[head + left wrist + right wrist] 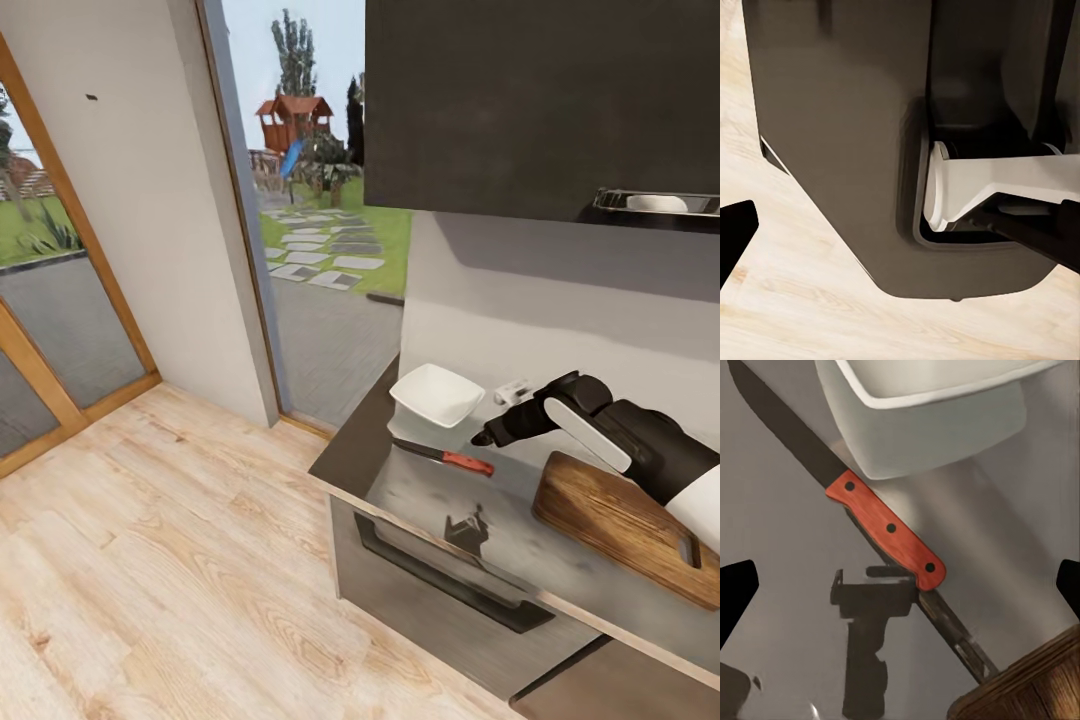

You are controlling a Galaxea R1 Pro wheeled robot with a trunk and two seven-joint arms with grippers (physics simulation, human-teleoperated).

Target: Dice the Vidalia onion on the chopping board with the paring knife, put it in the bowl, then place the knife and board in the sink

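at the right of the head frame the black right gripper (pixel 490 436) hangs over the glossy grey countertop (pixel 420 480), spread wide and holding nothing; its fingertips (pixel 736 585) sit at the wrist frame's side edges. below it, at centre, lies the red-handled paring knife (pixel 881 526), apart from the fingers, just beside the squarish white bowl (pixel 436 394). the dark-brown wooden chopping board (pixel 625 525) lies lower right. whether the left gripper is open, i cannot tell.

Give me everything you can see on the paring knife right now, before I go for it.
The paring knife lies flat on the grey countertop, free of any grip. Its handle is orange-red with three dark rivets; the blade is dark, narrow and pointed. It sits just in front of the white bowl, handle end toward the chopping board. The right gripper hovers above it, fingers spread.
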